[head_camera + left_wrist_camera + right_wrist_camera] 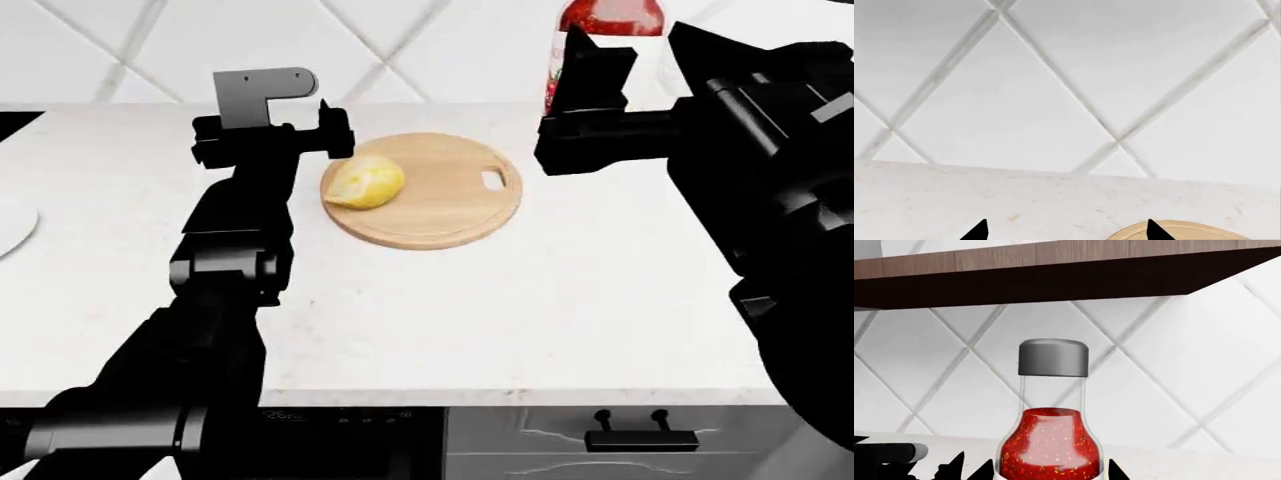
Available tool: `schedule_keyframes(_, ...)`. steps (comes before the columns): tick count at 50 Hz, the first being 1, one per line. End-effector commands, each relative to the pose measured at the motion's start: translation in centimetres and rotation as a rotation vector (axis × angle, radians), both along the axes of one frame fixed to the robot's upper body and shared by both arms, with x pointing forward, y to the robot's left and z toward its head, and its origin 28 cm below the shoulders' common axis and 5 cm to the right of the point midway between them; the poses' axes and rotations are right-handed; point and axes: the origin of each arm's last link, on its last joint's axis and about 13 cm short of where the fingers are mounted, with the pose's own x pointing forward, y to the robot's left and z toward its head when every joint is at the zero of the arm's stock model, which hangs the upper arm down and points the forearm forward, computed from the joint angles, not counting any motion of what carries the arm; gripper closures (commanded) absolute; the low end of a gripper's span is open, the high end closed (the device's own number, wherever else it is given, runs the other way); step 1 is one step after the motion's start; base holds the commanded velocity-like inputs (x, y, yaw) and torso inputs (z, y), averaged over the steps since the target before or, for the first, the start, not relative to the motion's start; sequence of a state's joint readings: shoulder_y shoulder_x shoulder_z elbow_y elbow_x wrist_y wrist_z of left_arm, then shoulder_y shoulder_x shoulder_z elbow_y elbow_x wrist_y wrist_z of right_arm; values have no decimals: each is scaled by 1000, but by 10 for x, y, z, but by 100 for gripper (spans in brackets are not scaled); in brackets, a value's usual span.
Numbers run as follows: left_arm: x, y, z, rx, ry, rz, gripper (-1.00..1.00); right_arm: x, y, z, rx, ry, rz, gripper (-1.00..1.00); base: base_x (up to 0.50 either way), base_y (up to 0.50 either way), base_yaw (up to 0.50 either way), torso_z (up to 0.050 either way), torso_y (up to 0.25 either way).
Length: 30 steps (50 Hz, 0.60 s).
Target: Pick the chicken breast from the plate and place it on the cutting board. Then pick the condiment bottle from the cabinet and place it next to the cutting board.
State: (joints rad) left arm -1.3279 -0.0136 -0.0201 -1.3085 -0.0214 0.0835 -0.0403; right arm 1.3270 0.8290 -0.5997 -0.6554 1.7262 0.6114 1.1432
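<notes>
At the far left edge of the head view, the small round white plate (11,226) lay bare on the pale speckled stone table (534,300), cut off by the frame. Next came the left gripper (274,138), hovering just left of the board with nothing in it; in the left wrist view its two black fingertips (977,231) stood well apart over bare table, with only an edge of the board showing beside them.

At the middle lay the round light-brown wooden cutting board (424,190), and the lumpy pale yellow chicken breast (366,182) rested on its left part, away from the handle hole. So the first half of the task looked finished: the meat was off the plate and on the board.

To the right, the right gripper (587,95) was raised above the table's back edge, clamped around the lower body of the clear condiment bottle of red sauce (607,30), which stood upright. The right wrist view showed the bottle (1053,430) between the fingertips, its cap a dark grey, with the white diamond-tiled wall behind and a brown wooden cabinet underside (1054,275) overhead. By my judgement the bottle was already out of the cabinet; what remained was lowering it onto the table beside the board and releasing it.
</notes>
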Motion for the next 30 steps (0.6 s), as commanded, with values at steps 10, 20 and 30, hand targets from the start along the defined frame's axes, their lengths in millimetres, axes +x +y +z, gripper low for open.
schedule_keyframes(10, 0, 0, 0, 0, 0, -4, -100, 44, -11, -11, 1, 45, -76, 100, 0, 0, 0, 1, 1)
schedule_keyframes(20, 0, 0, 0, -2, -2, -5, -100, 64, -11, -22, -5, 59, -84, 100, 0, 0, 0, 0, 0)
schedule_keyframes(30, 0, 0, 0, -3, -3, -6, -100, 80, -13, -24, 4, 59, -93, 100, 0, 0, 0, 0, 0)
